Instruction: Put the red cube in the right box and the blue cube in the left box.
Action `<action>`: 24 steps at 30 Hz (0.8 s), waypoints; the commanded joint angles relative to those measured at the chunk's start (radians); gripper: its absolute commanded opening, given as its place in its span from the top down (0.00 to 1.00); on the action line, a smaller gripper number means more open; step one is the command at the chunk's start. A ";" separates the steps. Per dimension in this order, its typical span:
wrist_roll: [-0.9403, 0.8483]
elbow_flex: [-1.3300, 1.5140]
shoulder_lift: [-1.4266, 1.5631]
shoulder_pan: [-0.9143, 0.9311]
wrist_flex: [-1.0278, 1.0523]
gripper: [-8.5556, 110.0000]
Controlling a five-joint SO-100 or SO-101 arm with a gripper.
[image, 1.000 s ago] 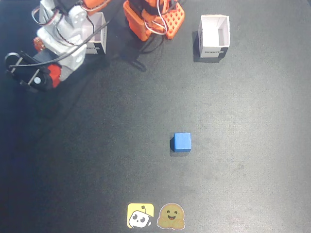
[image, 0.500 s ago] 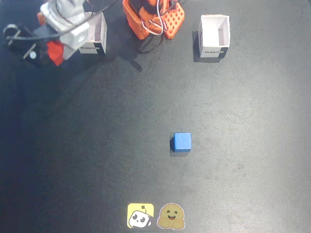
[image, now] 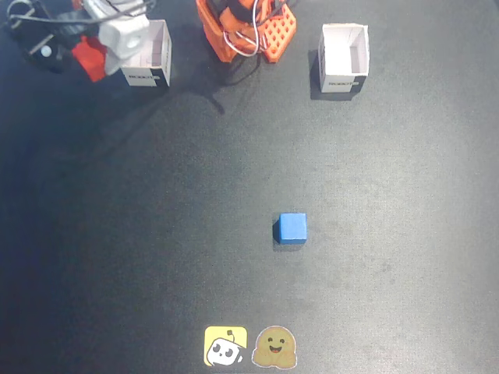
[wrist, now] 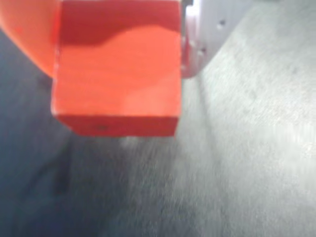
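In the wrist view my gripper is shut on the red cube, held between an orange finger and a white finger above the dark mat. In the fixed view the gripper with the red cube is at the top left, beside the left edge of one white box, whose rim its white part overlaps. The other white box stands open at the top right. The blue cube lies on the mat near the middle, far from the gripper.
The orange arm base with its cables stands at the top centre between the boxes. Two stickers, one yellow and one brown, lie at the front edge. A dark mat covers the table.
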 commanded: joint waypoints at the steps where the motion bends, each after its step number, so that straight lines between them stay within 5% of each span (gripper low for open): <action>1: 0.034 0.003 0.064 0.012 0.029 0.81; 24: 0.163 0.189 0.351 0.066 0.143 0.80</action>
